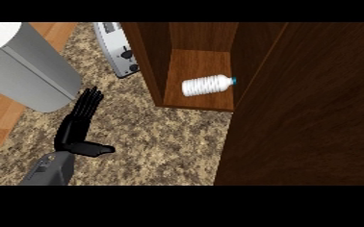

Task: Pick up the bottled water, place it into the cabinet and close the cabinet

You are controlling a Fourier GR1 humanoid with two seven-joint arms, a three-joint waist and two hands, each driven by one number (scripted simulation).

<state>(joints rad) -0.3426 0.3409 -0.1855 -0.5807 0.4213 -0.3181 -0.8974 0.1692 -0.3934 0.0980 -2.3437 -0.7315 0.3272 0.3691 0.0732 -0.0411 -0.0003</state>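
The bottled water (207,84) is white with a blue cap and lies on its side on the wooden shelf inside the open cabinet (199,62), cap pointing right. The cabinet's dark wooden door (298,110) fills the right side of the view, swung partly across the opening. My left hand (78,122) shows at lower left over the counter, fingers straight and up, thumb out to the right, holding nothing, well left of the cabinet. My right hand does not show.
A grey toaster (119,48) stands behind and left of the cabinet. A large grey and white container (32,69) sits at far left. The speckled granite counter (163,144) stretches between my hand and the cabinet.
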